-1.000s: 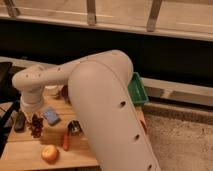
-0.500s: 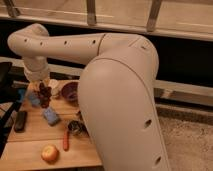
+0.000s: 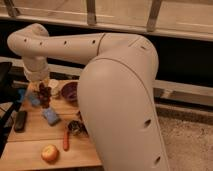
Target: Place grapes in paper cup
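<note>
Update: the arm point(image 3: 95, 50) has moved mainly upward over the last second. The gripper point(image 3: 44, 90) now sits at the rear left of the wooden table point(image 3: 35, 137), hanging straight down from the wrist.

It's clamped on the grapes point(image 3: 45, 98). The bunch hangs right under the wrist and has travelled with it from mid-table up to the back row, so the pick held. It looks clear of the table surface, though I can't be sure from this angle.

The paper cup point(image 3: 54, 86) is just beside the grapes, to their right and slightly behind. The purple bowl point(image 3: 70, 92) is next along to the right, and a blue cup point(image 3: 21, 94) sits on the other side, at the left edge. Over the last half second the gripper has barely moved, but the transfer is still under way.

Judgement: the pick is done; what's left is to finish the carry over the cup mouth, then lower and release.

Risks:
- The bunch looks about as wide as the cup, so it could catch on the rim or tip the cup.
- The bowl is close enough to be the wrong target.

The apple point(image 3: 50, 152) at the front edge is untouched and not in the way.
</note>
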